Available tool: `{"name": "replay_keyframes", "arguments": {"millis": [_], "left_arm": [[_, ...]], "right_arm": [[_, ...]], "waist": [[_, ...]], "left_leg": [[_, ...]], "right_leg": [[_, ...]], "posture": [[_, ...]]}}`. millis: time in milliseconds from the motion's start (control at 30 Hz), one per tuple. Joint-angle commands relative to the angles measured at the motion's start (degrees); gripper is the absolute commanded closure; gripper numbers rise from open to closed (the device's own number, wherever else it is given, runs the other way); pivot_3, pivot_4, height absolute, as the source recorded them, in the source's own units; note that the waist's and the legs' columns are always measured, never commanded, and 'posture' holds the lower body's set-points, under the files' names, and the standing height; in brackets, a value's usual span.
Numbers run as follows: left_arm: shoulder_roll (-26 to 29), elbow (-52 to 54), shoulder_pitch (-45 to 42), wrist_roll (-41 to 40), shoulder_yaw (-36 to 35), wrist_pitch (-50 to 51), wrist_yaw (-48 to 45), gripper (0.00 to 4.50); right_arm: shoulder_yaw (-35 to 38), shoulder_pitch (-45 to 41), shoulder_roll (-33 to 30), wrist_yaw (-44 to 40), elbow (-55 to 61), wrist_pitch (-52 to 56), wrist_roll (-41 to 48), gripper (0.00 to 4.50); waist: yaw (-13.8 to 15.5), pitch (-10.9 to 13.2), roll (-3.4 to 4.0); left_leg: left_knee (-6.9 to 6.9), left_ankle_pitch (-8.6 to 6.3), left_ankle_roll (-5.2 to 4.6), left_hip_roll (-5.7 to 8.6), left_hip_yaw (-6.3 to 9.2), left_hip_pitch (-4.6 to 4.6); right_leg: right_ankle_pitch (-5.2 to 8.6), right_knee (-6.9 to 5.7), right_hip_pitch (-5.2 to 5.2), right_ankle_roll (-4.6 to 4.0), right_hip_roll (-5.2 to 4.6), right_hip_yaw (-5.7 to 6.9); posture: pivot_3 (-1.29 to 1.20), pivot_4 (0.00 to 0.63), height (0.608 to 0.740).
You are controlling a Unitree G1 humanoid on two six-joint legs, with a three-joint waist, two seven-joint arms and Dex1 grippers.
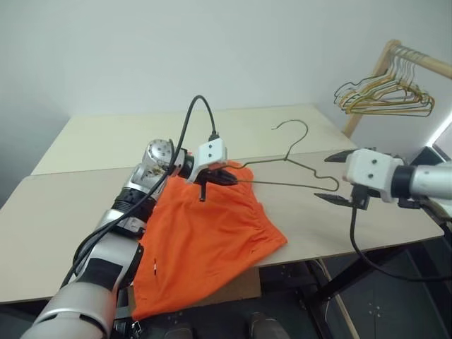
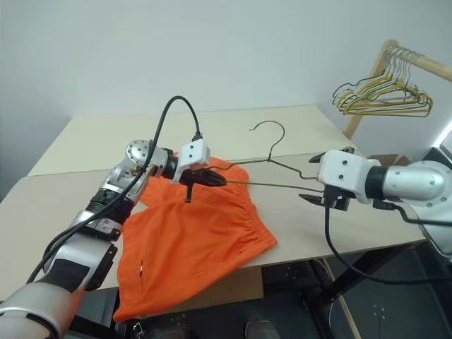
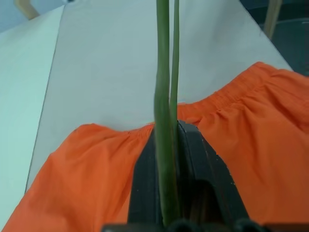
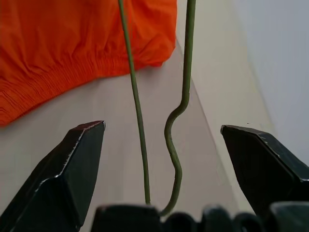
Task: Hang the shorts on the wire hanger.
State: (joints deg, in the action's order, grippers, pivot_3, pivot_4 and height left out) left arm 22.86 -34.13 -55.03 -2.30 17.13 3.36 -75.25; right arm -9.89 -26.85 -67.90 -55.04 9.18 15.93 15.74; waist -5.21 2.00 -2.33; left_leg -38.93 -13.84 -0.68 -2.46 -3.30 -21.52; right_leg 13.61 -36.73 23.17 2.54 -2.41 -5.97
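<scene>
Left pincer (image 1: 220, 176): pressed together on the left end of the wire hanger (image 1: 296, 169), holding it up above the desk (image 1: 92, 141).
Right pincer (image 1: 340, 178): spread wide around the hanger's right end, fingers clear of the wire on both sides.
Wire hanger: roughly level between the two pincers, hook pointing to the far side.
Shorts (image 1: 205, 240): spread on the desk under the left pincer, near edge drooping over the desk's near rim.
Far right: bunched wire hangers (image 1: 385, 95) on a wooden rack (image 1: 385, 60).
</scene>
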Motion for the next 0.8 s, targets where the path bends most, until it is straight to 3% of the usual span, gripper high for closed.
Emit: {"name": "replay_keyframes", "arguments": {"millis": [33, 100, 167, 500, 533, 733, 800], "left_arm": [[0.3, 2.5, -0.6, -1.2, -1.8, -0.7, 0.0, 4.50], [0.5, 2.9, -0.4, -1.3, -1.9, -0.7, -0.3, 4.50], [0.7, 3.4, 0.0, -1.2, -1.8, -0.9, -0.3, 4.50], [1.2, 3.7, 1.2, -1.2, -1.8, -4.0, -1.2, 4.50], [1.1, 3.4, 1.1, -1.5, -1.9, -4.5, -1.4, 4.50], [0.8, 1.0, 1.7, -4.5, -3.6, -10.8, -6.2, 4.50], [2.0, -0.4, 1.3, -5.9, -3.4, -12.6, -12.0, 3.94]], "right_arm": [[-4.7, -6.9, 3.1, -5.6, -5.5, 5.0, -4.7, 0.04], [-6.6, -9.5, 4.6, -7.9, -8.1, 5.7, -7.1, 0.20], [-7.2, -10.8, 5.3, -10.5, -9.7, 5.3, -8.1, 0.58], [-2.7, -8.9, 6.2, -15.1, -7.1, 8.4, -5.9, 4.28], [-2.4, -8.4, 6.1, -15.3, -6.5, 8.6, -5.7, 4.47], [2.3, -3.1, 5.1, -16.5, -2.0, 9.2, -3.0, 4.47], [4.9, 0.2, 4.4, -16.6, 0.5, 9.7, -1.8, 4.50]], "waist": [[0.1, 0.0, 0.02], [0.2, 0.0, 0.04], [0.8, 0.0, 0.05], [3.3, 0.0, 0.06], [3.4, 0.0, 0.06], [3.7, 0.0, 0.06], [3.7, 0.0, 0.06]], "left_leg": [[0.01, 0.00, 0.00, 0.01, 0.02, -0.19], [0.01, -0.02, -0.03, 0.02, 0.02, -0.44], [-0.01, -0.01, -0.03, 0.05, 0.03, -0.88], [-0.08, -0.08, -0.14, 0.07, 0.02, -1.13], [-0.09, -0.08, -0.14, 0.07, 0.04, -1.13], [-0.16, -0.07, -0.13, 0.06, 0.04, -1.13], [-0.15, -0.07, -0.13, 0.05, 0.05, -1.14]], "right_leg": [[-0.02, -0.02, 0.16, 0.02, 0.00, 0.01], [-0.20, -0.03, 0.38, 0.31, 0.01, 0.02], [-0.38, -0.13, 0.90, 0.04, 0.00, 0.01], [-0.40, -0.10, 1.08, 0.01, -0.01, 0.06], [-0.40, -0.10, 1.07, 0.01, -0.01, 0.10], [-0.40, -0.14, 1.07, 0.00, -0.01, 0.14], [-0.40, -0.15, 1.08, 0.00, 0.00, 0.15]], "posture": [[-0.01, 0.000, 0.740], [0.00, 0.000, 0.740], [0.01, 0.000, 0.740], [0.00, 0.000, 0.740], [0.00, 0.000, 0.740], [0.00, 0.000, 0.740], [0.00, 0.000, 0.740]]}}
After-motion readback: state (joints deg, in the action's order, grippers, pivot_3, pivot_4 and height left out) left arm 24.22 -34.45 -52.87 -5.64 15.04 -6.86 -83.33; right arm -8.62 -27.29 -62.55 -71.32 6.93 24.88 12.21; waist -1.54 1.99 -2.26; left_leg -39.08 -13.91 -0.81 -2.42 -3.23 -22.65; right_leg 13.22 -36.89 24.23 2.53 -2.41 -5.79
